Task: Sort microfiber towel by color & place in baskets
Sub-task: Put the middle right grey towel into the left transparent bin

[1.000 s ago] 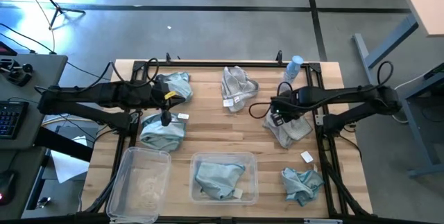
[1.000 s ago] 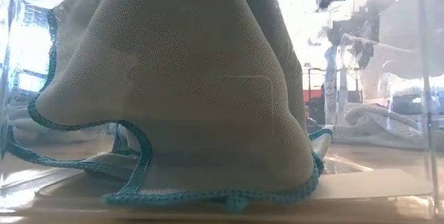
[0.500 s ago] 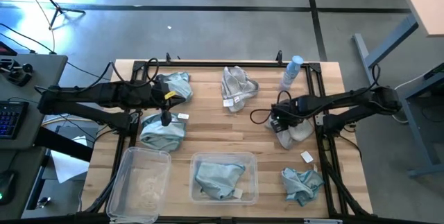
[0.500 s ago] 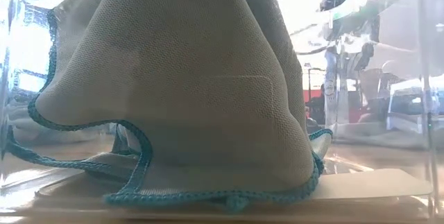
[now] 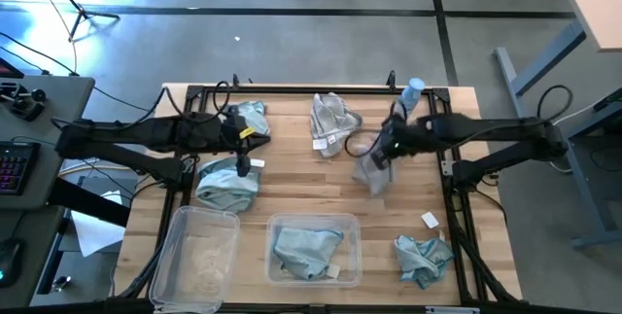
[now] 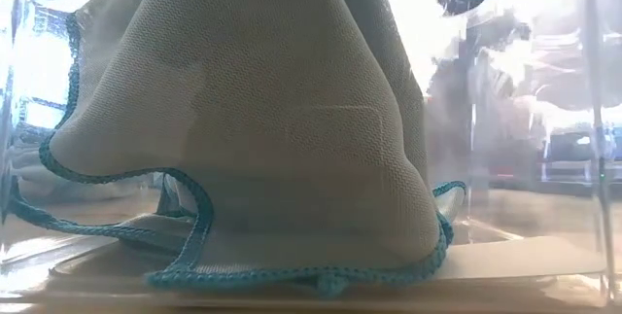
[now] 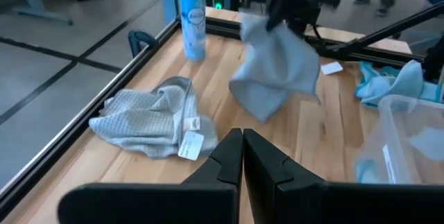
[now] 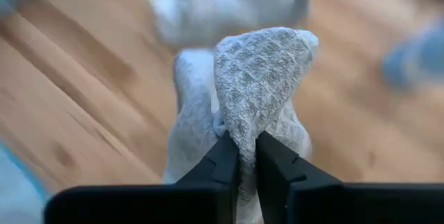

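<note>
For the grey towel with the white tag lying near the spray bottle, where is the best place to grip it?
Probably at its raised crumpled ridge, coming straight down from above. The grey towel lies bunched on the table with folds standing up, so a top pinch can catch fabric; the flat edges and small white tag offer little. The right gripper already holds another grey towel, so the free left gripper suits.

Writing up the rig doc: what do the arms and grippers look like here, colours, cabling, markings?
Both arms are black, slim jointed links. Loose black cables loop off the left arm and the right arm. The left arm carries a small yellow mark near the wrist. Left gripper and right gripper each have two matte black, angular fingers that taper to their tips. No other lettering or marks can be made out.
</note>
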Controlling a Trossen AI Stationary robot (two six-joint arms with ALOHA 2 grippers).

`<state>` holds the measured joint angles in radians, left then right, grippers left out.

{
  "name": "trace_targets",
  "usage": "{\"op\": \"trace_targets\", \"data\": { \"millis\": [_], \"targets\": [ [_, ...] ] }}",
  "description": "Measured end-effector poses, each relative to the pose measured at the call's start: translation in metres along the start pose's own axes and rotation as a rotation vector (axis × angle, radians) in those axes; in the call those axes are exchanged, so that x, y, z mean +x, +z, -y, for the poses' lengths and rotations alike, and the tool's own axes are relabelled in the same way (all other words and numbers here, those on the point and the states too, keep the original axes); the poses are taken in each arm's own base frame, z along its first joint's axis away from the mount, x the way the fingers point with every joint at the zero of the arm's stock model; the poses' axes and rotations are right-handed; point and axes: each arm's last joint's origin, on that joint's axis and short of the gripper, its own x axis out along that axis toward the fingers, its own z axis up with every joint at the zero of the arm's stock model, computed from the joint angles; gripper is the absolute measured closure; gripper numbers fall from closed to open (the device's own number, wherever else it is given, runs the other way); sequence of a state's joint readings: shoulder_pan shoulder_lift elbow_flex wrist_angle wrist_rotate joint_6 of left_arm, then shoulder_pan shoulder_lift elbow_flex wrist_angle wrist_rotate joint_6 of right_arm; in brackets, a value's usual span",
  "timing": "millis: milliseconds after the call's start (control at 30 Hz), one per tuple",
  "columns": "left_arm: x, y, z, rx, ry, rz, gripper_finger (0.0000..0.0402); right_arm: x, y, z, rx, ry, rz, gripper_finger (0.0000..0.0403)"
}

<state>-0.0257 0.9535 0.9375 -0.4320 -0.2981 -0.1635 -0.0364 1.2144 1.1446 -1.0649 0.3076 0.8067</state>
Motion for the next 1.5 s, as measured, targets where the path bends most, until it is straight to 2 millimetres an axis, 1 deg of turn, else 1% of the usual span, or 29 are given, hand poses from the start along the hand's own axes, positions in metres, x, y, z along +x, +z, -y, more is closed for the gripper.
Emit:
{"op": "trace_targets", "data": {
  "millis": [100, 200, 300, 367, 433, 533, 600, 700, 867, 1000, 1133, 1367, 1500],
  "targets": [
    [0.009, 0.001, 0.003, 0.012, 0.002, 0.009, 0.0401, -0.035, 0.026, -0.009, -0.062, 0.072, 0.174, 0.0396],
    [0.018, 0.004, 0.005, 0.025, 0.018, 0.032, 0.0401, -0.062, 0.048, -0.017, -0.121, 0.172, 0.341, 0.0390],
    [0.024, 0.007, 0.007, 0.028, 0.039, 0.069, 0.0388, -0.080, 0.064, -0.026, -0.179, 0.263, 0.497, 0.0392],
    [0.025, 0.011, 0.007, 0.038, 0.041, 0.109, 0.0371, -0.084, 0.071, -0.032, -0.216, 0.296, 0.560, 0.0397],
    [0.026, 0.015, 0.007, 0.031, 0.038, 0.147, 0.0350, -0.082, 0.075, -0.037, -0.246, 0.305, 0.592, 0.0398],
    [0.025, 0.019, 0.008, 0.046, 0.037, 0.184, 0.0314, -0.073, 0.080, -0.047, -0.276, 0.315, 0.598, 0.0397],
    [0.024, 0.021, 0.008, 0.060, 0.037, 0.210, 0.0289, -0.064, 0.083, -0.056, -0.307, 0.345, 0.592, 0.0398],
    [0.023, 0.026, 0.008, 0.043, 0.036, 0.256, 0.0255, -0.046, 0.088, -0.073, -0.371, 0.423, 0.575, 0.0400],
    [0.021, 0.032, 0.009, 0.025, -0.003, 0.322, 0.0219, -0.025, 0.097, -0.096, -0.429, 0.507, 0.622, 0.0399],
    [0.020, 0.034, 0.011, -0.016, -0.051, 0.334, 0.0212, -0.017, 0.104, -0.110, -0.495, 0.603, 0.689, 0.0399],
    [0.020, 0.034, 0.012, -0.037, -0.086, 0.331, 0.0211, -0.019, 0.110, -0.118, -0.520, 0.683, 0.784, 0.0399],
    [0.023, 0.033, 0.013, -0.034, -0.098, 0.326, 0.0211, -0.016, 0.114, -0.126, -0.538, 0.757, 0.854, 0.0400],
    [0.032, 0.030, 0.016, -0.009, -0.103, 0.301, 0.0211, -0.015, 0.115, -0.127, -0.537, 0.759, 0.858, 0.0400]
  ]
}}
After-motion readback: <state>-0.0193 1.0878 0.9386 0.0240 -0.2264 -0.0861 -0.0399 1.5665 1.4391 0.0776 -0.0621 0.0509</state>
